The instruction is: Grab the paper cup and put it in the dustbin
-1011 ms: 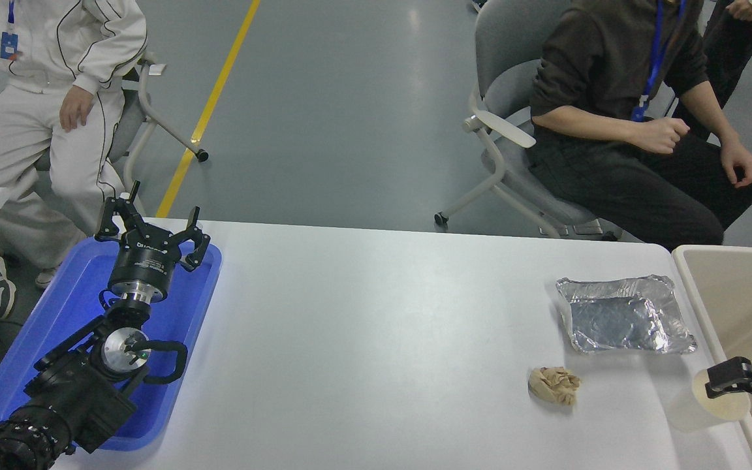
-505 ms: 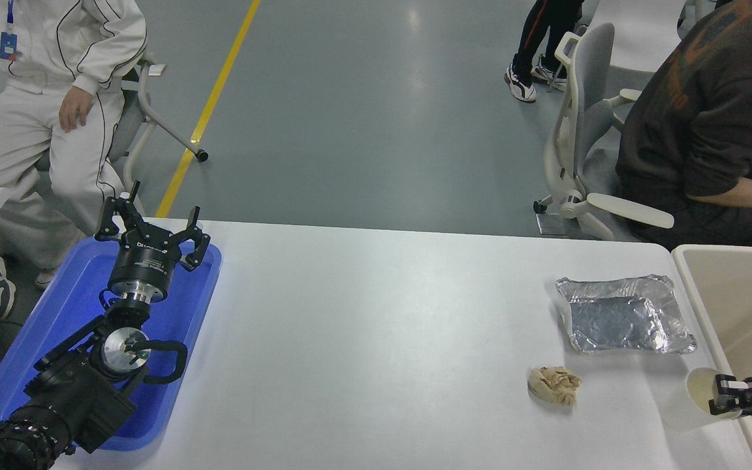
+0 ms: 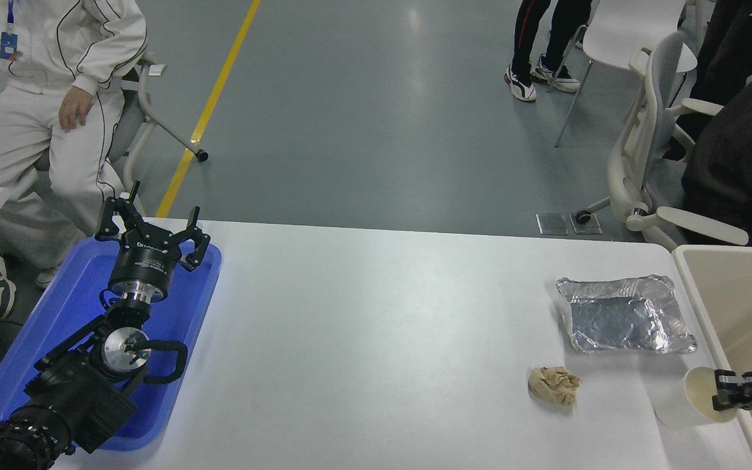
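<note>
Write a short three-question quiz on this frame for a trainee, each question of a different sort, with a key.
1. True or false: the paper cup is already inside the dustbin.
2. Which lies nearest the cup? A) foil tray B) crumpled paper wad C) blue tray
3. Fill in: the left gripper hangs over the ____ tray.

Key:
1. False. The cup is upright at the table's right edge beside the bin, with the right gripper at its rim.
2. B
3. blue
</note>
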Available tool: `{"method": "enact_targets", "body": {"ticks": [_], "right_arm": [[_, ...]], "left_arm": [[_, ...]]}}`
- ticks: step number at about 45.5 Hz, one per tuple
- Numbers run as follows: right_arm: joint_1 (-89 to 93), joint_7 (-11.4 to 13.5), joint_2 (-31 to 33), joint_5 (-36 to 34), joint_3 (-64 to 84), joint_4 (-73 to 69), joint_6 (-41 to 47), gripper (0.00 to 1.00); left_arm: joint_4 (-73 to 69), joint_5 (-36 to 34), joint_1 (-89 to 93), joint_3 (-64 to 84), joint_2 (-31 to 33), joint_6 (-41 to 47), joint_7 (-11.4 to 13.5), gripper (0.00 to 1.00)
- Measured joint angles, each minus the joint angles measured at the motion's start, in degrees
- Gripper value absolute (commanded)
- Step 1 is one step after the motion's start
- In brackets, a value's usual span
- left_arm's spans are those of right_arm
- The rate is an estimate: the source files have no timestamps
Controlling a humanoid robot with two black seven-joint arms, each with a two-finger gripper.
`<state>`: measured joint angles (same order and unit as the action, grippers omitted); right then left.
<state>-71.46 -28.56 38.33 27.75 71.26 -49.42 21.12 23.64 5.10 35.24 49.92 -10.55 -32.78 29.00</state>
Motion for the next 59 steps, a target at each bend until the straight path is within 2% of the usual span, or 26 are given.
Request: {"method": "enact_targets", "body": {"ticks": [12,39,59], "right_arm": [[-5.8,-0.1,0.2,1.6,0.9,-4.8,1.6,0.0],[-36.7,-0.1,-1.7,4.4,12.7,-20.9,17.4,0.0],[-53.2,-0.1,-4.1,4.9,17.3,-23.8,23.1,0.0]], "left_arm": [[0.0,0.0,0.0,0.0,0.0,0.0,0.0,1.0],[0.0,0.0,0.0,0.0,0.0,0.0,0.0,1.0],[0.0,0.0,0.0,0.0,0.0,0.0,0.0,1.0]]}}
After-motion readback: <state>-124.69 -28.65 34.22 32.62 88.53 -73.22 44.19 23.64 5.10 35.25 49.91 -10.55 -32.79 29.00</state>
